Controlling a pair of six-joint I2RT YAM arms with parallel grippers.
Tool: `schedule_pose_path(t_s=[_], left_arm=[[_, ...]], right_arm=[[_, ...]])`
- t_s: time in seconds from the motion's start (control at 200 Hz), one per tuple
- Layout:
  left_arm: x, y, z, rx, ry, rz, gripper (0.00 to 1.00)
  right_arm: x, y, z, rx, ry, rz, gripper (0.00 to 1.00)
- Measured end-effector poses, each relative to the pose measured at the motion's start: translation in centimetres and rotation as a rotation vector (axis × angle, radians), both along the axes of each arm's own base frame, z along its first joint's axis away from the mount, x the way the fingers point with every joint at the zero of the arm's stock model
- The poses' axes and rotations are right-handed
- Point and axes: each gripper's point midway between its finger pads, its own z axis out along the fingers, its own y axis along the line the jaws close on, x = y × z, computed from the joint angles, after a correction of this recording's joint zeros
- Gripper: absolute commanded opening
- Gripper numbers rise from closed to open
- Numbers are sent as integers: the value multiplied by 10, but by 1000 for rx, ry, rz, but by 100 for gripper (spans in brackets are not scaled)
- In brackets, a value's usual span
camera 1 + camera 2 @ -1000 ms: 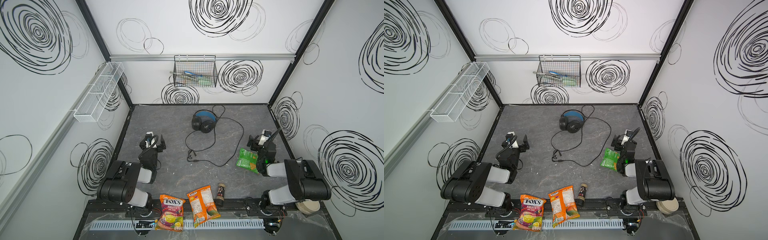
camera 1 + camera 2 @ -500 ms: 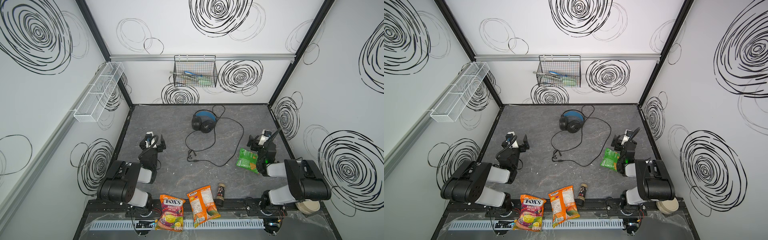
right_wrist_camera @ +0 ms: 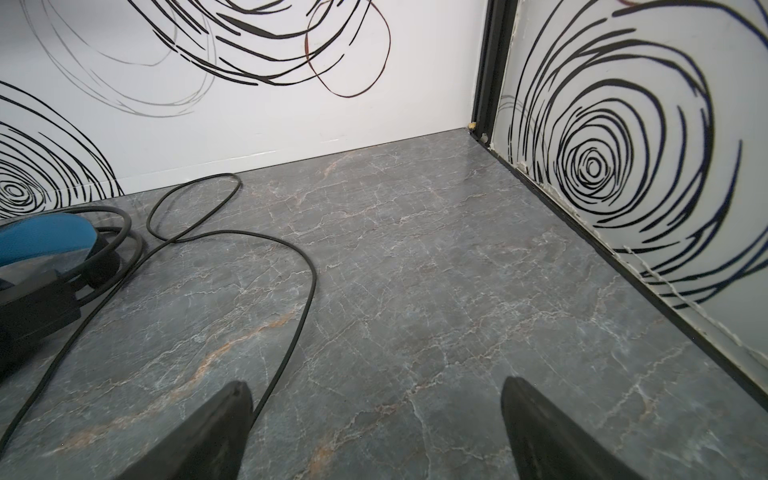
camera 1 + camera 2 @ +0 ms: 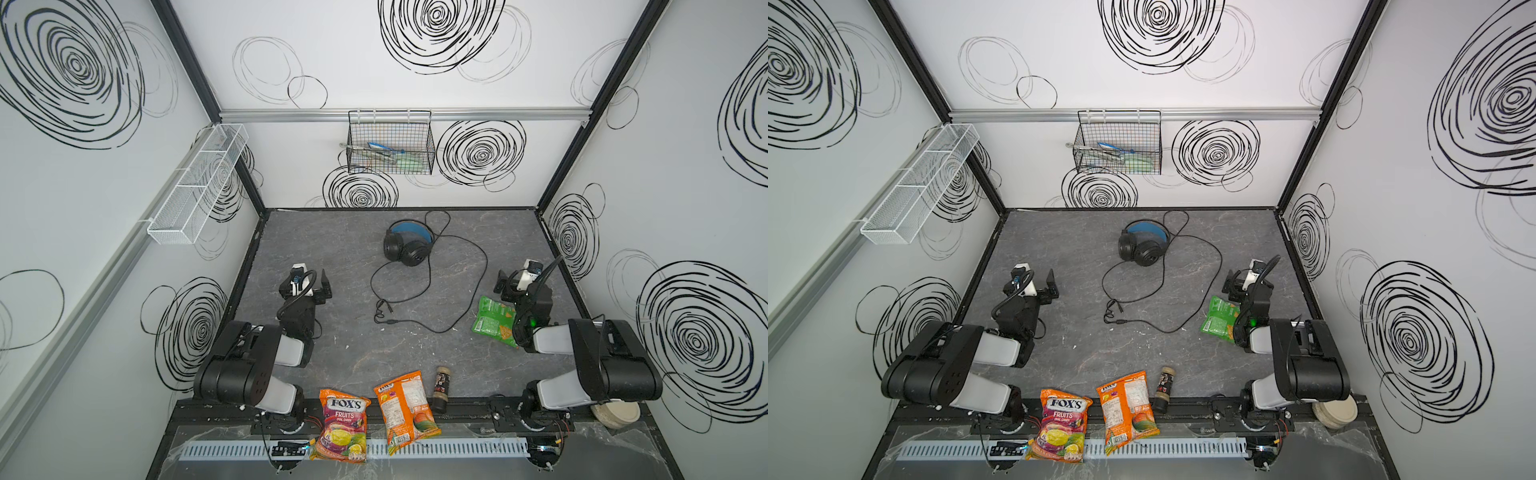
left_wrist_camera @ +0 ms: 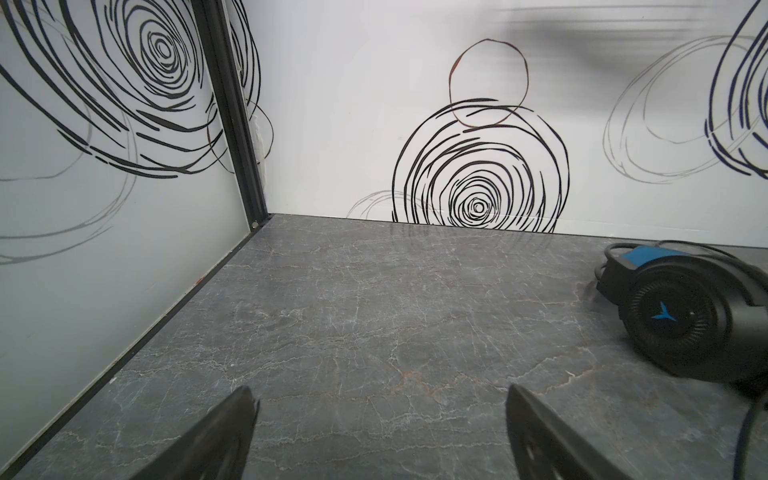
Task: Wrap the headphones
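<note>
- Evidently, the wrapping has not been begun: the headphones [image 4: 409,246] are seen lying on the grey tabletop [image 4: 332,249] just above the centre of the frame in both top views. They sit near the back wall, with the two black cups side by side and the blue headband behind them.
- The cable [image 4: 478,266] is spread out loose. A small loop is thrown toward the back wall, a wide sweep runs right of centre, and the plug [image 4: 384,313] is left free near the middle of the frame.
- Nothing is held by the left gripper [image 5: 379,390]; its jaws are spread wide over bare tabletop. It is placed left of centre in the top views, well apart from the headphones.
- The right gripper [image 3: 374,384] is likewise wide open and empty, placed right of centre, with the cable's sweep passing near it.
- The step in hand is judged to be the first approach. For the next move, the headphones would need to be steadied by one gripper and the thin cable pinched low off the tabletop by the other.
- A green snack bag [image 4: 494,322] is seen just beside the right arm, so care would be needed there.
</note>
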Motion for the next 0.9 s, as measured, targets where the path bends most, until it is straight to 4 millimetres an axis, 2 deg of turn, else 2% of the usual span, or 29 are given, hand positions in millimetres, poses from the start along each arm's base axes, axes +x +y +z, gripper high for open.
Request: schedule_pose_path(t_s=[0.73,0.76,0.81,0.896], left_arm=[[2,-1,1,1,34,-6,96],[5,-1,6,0,35,-6,96],[12,-2,22,-3,22,-7,96],[18,-5,53,-24,-11,-12,96]], right_arm=[[5,5,-1,-24,39,18,97],[11,7,1,-32,61,5,97],[29,12,17,-41,71,-10,97],[60,26,63,-9,23,-37,97]])
